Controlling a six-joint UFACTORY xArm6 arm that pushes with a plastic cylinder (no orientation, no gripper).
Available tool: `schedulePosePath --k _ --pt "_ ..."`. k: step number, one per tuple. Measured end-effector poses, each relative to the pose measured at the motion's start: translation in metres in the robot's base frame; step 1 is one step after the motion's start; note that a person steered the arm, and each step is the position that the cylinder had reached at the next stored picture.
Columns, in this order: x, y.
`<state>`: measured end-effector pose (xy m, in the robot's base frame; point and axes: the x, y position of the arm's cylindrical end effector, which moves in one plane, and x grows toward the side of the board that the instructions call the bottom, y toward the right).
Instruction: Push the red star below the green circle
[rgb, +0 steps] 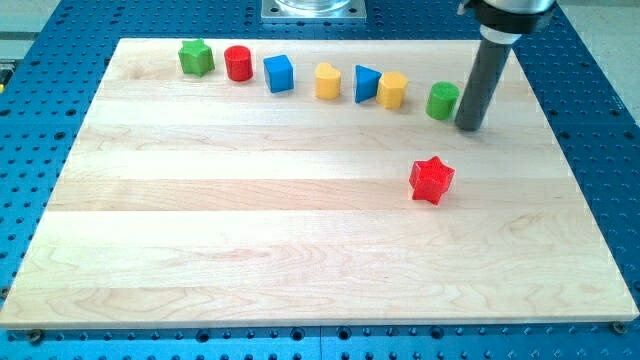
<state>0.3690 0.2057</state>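
The red star (432, 180) lies on the wooden board, right of centre. The green circle (442, 101), a short cylinder, stands near the view's top right, above the star and slightly to its right. My tip (469, 127) rests on the board just right of the green circle, close to it or touching, and above and to the right of the red star, well apart from it.
A row of blocks runs along the view's top: green star (196, 57), red cylinder (238, 63), blue cube (279, 73), yellow heart (327, 81), blue triangle (366, 84), yellow block (393, 90). The board's right edge (570, 150) is near.
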Motion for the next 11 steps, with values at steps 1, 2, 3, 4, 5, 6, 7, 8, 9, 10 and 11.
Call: schedulePosePath --k 1,2,3,4,5,6,7,8,9,10,11 --pt "-0.022 -0.008" --pt "-0.035 -0.022" --pt "-0.035 -0.022" --pt "0.022 0.0" --pt "0.134 0.006" --pt "0.191 -0.049" --pt "0.183 -0.08" --pt "0.139 -0.08" --pt "0.099 -0.07" --pt "0.057 -0.049" --pt "0.092 -0.036"
